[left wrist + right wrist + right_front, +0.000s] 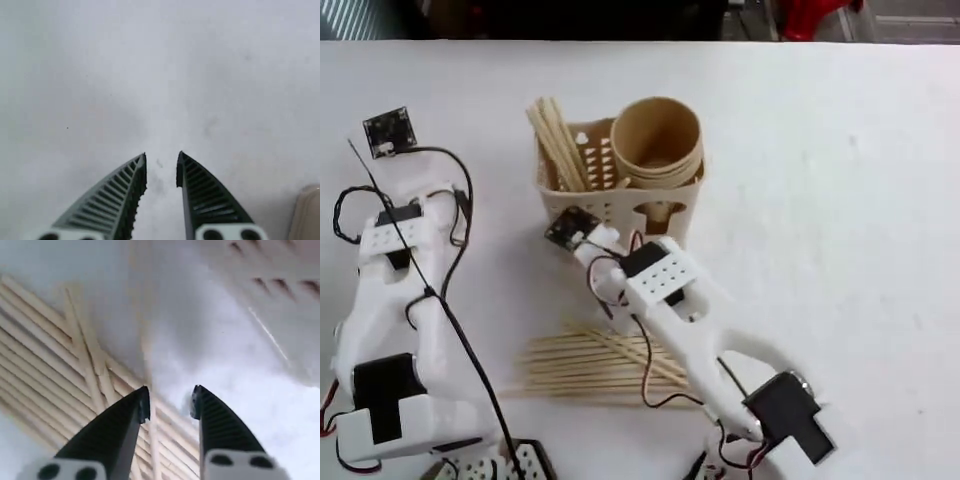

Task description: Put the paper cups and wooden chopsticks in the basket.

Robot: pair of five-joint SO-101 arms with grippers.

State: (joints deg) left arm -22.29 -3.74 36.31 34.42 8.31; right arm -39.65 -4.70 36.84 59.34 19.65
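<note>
Cups (655, 140): stacked in basket (610, 212).
Chopsticks (558, 140): some standing in basket beside cups.
Pile (585, 365): flat on tabletop (840, 200), near basket.
Right end effector (169, 402): narrow gap, empty, over pile edge.
Left end effector (161, 170): narrow gap, empty, over tabletop.

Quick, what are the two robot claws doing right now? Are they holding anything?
Left gripper: open, holding nothing.
Right gripper: open, holding nothing, above the loose chopsticks.

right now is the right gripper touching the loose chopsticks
Cannot tell. In the right wrist view the right gripper, fingers open, overlaps the loose chopsticks; neither contact nor gap is plain.
</note>
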